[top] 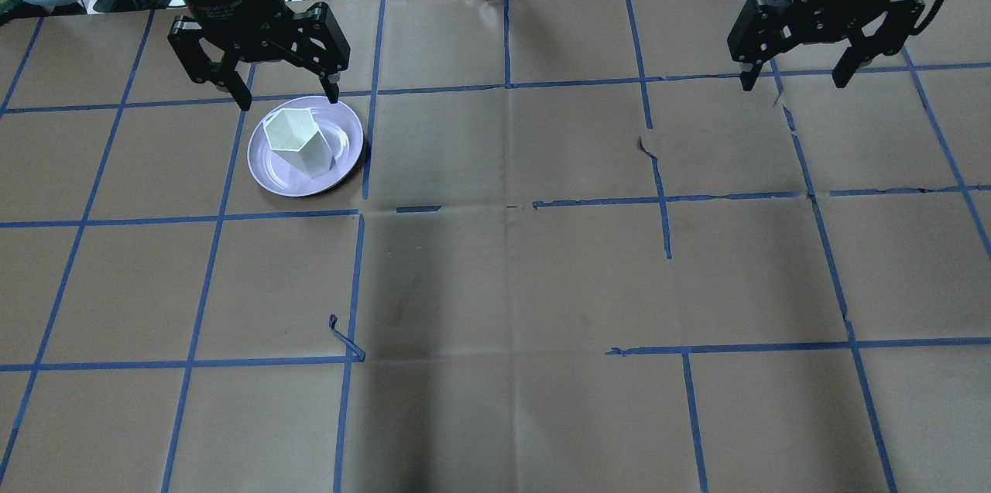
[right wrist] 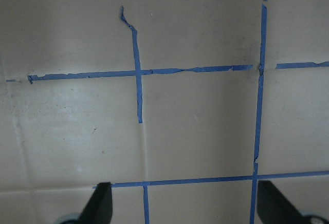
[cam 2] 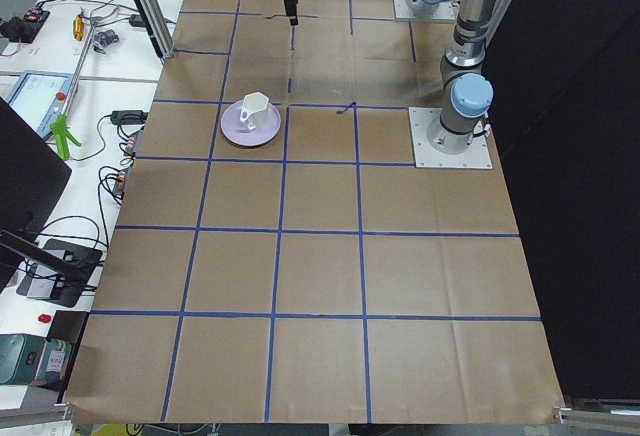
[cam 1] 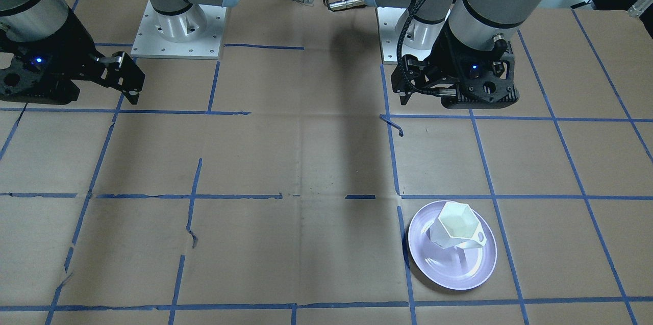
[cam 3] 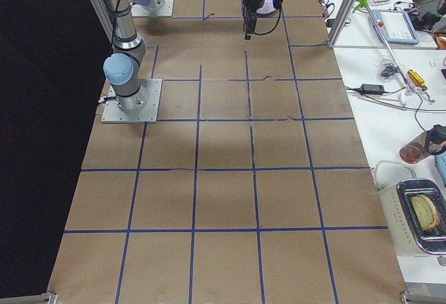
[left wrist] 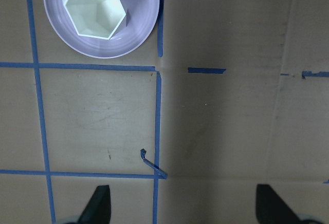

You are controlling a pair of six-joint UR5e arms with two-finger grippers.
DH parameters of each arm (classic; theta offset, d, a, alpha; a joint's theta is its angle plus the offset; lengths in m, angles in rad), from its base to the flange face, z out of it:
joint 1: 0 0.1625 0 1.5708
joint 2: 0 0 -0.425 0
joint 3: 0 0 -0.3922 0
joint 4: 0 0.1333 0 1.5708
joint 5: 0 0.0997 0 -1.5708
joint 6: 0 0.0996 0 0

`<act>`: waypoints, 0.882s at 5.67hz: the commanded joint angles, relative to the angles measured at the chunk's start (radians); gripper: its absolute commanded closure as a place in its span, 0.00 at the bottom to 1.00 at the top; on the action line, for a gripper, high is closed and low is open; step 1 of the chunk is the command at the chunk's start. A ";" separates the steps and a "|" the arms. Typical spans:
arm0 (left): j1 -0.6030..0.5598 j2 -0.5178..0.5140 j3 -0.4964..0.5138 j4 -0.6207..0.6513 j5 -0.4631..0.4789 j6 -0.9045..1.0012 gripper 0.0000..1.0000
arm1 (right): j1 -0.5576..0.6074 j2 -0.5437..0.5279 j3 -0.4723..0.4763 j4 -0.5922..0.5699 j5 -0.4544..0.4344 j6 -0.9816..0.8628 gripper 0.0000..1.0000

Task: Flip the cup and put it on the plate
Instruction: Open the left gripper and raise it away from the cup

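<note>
The white faceted cup [top: 298, 141] stands upright, mouth up, on the lavender plate [top: 271, 172] at the table's far left. It also shows in the front view [cam 1: 456, 225] on the plate [cam 1: 449, 269], in the left wrist view [left wrist: 95, 8] and in the left side view [cam 2: 253, 111]. My left gripper [top: 282, 94] is open and empty, raised on my side of the plate. My right gripper [top: 793, 79] is open and empty, high at the far right, away from the cup.
Brown paper with a blue tape grid covers the table [top: 511, 276]. Loose tape curls lie on it [top: 344, 338]. The arm bases [cam 1: 178, 24] stand at the robot's side. A bench with tools and cables runs along the table's far side.
</note>
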 commanded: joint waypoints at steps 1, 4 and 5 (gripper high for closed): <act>0.000 0.000 -0.002 0.001 0.000 0.002 0.01 | 0.000 0.000 0.000 0.000 0.000 0.000 0.00; 0.000 -0.009 -0.002 0.038 0.006 0.005 0.01 | 0.000 0.000 0.000 0.000 0.000 0.000 0.00; 0.000 -0.008 -0.005 0.047 0.005 0.005 0.01 | 0.000 0.000 0.000 0.000 0.000 0.000 0.00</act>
